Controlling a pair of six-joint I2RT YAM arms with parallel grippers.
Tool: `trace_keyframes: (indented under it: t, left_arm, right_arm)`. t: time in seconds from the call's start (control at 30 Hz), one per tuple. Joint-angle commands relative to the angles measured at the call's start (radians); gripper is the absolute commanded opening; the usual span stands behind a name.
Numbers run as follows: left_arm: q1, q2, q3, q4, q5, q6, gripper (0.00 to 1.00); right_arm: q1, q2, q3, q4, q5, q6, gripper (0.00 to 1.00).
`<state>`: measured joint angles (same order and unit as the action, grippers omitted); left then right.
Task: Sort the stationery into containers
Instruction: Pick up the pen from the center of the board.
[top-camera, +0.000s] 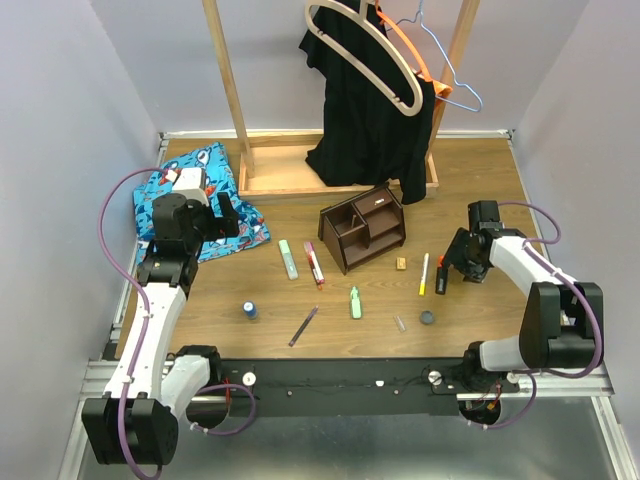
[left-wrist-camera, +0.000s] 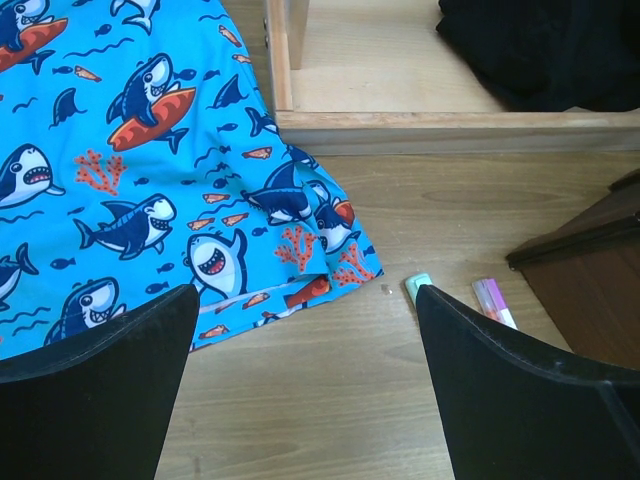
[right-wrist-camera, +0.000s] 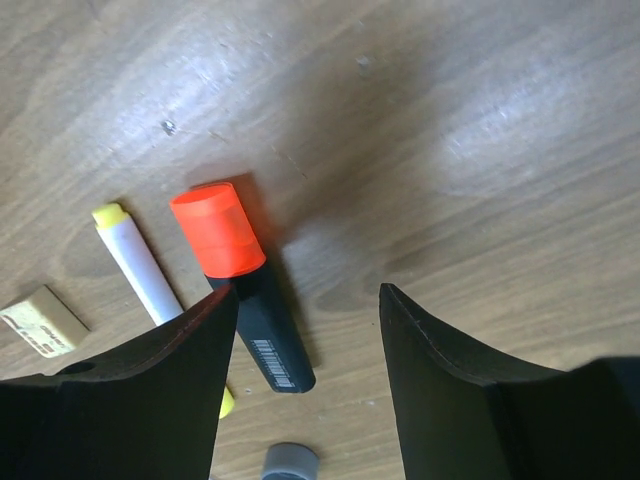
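The dark brown organizer (top-camera: 362, 228) stands mid-table. On the table lie a pale green marker (top-camera: 288, 259), a pink marker (top-camera: 314, 264), a green marker (top-camera: 355, 302), a purple pen (top-camera: 303, 326), a blue bottle (top-camera: 249, 310), a tan eraser (top-camera: 401, 264), a yellow marker (top-camera: 423, 273), an orange-capped marker (top-camera: 440, 275) and a dark disc (top-camera: 427, 318). My right gripper (right-wrist-camera: 308, 300) is open low over the orange marker (right-wrist-camera: 245, 290), which lies by its left finger. My left gripper (left-wrist-camera: 305, 300) is open and empty above the cloth.
A blue shark-patterned cloth (top-camera: 200, 205) lies at the left under my left arm. A light wooden rack base (top-camera: 290, 180) with hanging black clothes (top-camera: 370, 110) stands at the back. In the left wrist view the pale green marker's tip (left-wrist-camera: 417, 283) and the organizer's corner (left-wrist-camera: 590, 270) show.
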<state>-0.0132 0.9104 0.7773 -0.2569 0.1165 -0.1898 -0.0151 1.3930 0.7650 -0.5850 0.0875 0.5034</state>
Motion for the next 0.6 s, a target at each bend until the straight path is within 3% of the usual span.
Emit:
trace_keyframes:
  t: [0.0,0.57]
  left_arm:
    - [0.004,0.007,-0.004,0.016,0.028,-0.022,0.99]
    - [0.004,0.038,-0.013,0.041,0.066,-0.059,0.99]
  right_arm:
    - [-0.003,0.014,-0.026,0.082,-0.038,-0.023,0.66]
    - [0.07,0.021,0.04,0.149,-0.06,-0.138,0.64]
